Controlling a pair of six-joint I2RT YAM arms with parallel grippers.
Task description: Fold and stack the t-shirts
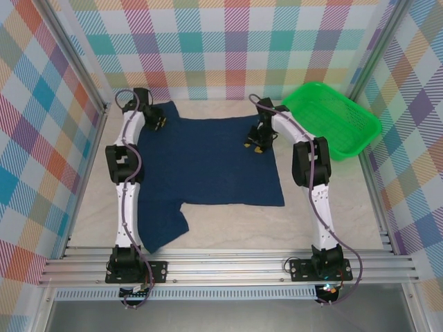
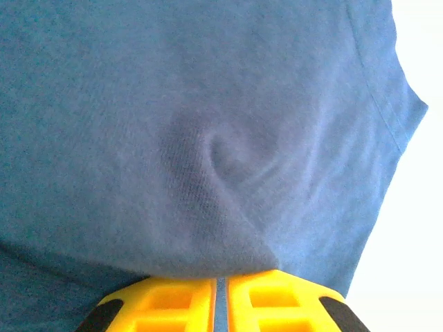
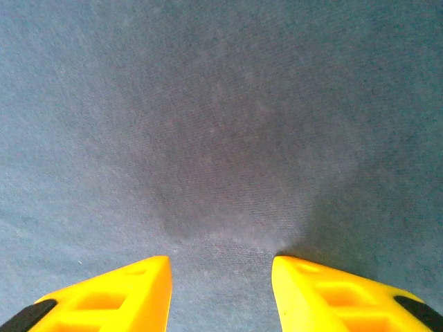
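**Left jaws nearly shut over the shirt, right jaws spread over it**

From the overhead camera, the dark blue t-shirt [image 1: 208, 162] lies spread flat on the pale table [image 1: 235, 232]. It is turned sideways. Both sleeves point toward my left side, one sleeve [image 1: 165, 111] at the far left and the other at the near left, and the straight bottom edge runs along my right side. My left arm stretches along the shirt's left edge, and my left gripper [image 1: 158, 123] sits on the far sleeve. My right gripper [image 1: 255, 145] is down on the shirt near its far right corner, just inside the edge. A green basket [image 1: 360, 135] stands at the far right of the table, near the shirt but not touching it. Checked walls [image 1: 41, 138] close in the table.

From my left wrist camera, my yellow fingers [image 2: 159, 304] meet with only a thin slit between them, and blue shows in that slit. My left jaws are slightly open at the shirt's cloth. The fabric ahead of them is gathered, with a curled pucker in the middle. The stitched edge of the shirt runs down the right, with the bright table beyond it.

From my right wrist camera, my two yellow fingers [image 3: 118, 294] stand wide apart, so these jaws are spread and hold nothing. Smooth blue cloth lies between and ahead of them. The tips are right at the fabric, but I cannot tell whether they press into it.
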